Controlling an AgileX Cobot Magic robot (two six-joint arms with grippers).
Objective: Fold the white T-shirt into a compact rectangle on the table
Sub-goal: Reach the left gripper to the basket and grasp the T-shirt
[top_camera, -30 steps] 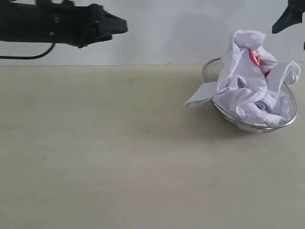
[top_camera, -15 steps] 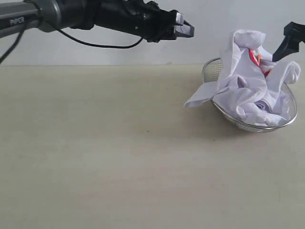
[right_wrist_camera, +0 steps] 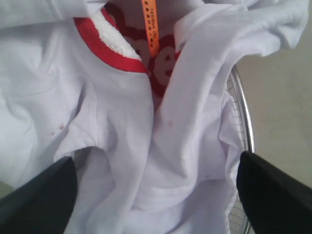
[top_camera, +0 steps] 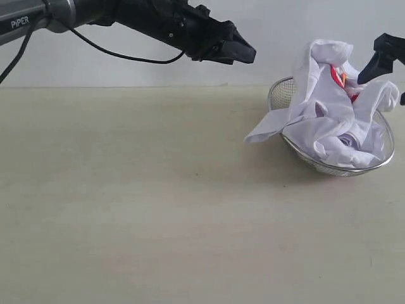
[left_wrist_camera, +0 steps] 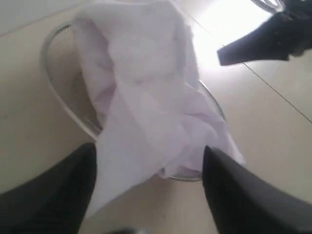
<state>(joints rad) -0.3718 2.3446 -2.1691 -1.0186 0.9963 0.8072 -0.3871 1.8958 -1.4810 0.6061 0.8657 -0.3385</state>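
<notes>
The white T-shirt [top_camera: 329, 120] lies crumpled in a heap inside a silver wire-mesh basket [top_camera: 278, 95] that stands on the pale table [top_camera: 158, 209], not yet spread out or folded. One flap of cloth [top_camera: 266, 126] spills over the basket's rim on the side facing the left jaws and hangs down toward the table. The left arm [top_camera: 139, 19] stretches out high above the table, and its jaws stand wide open with nothing between them. They are short of the basket and higher than its rim. In the left wrist view the two dark fingers [left_wrist_camera: 48, 195] frame the basket and the heap of shirt, which sit ahead of the tips and apart from them. The right jaws are also spread wide and hold nothing. They hang close over the top of the heap on the side away from the left jaws, and whether a tip touches the cloth cannot be told. In the right wrist view their fingers [right_wrist_camera: 278, 195] stand at either side of the shirt, which fills the space straight ahead of them. The red collar band [right_wrist_camera: 114, 58], the orange neck tag [right_wrist_camera: 151, 27] and a patch of red lettering [right_wrist_camera: 165, 66] lie just beyond the opening, near its middle. The basket's mesh wall shows past one finger.
</notes>
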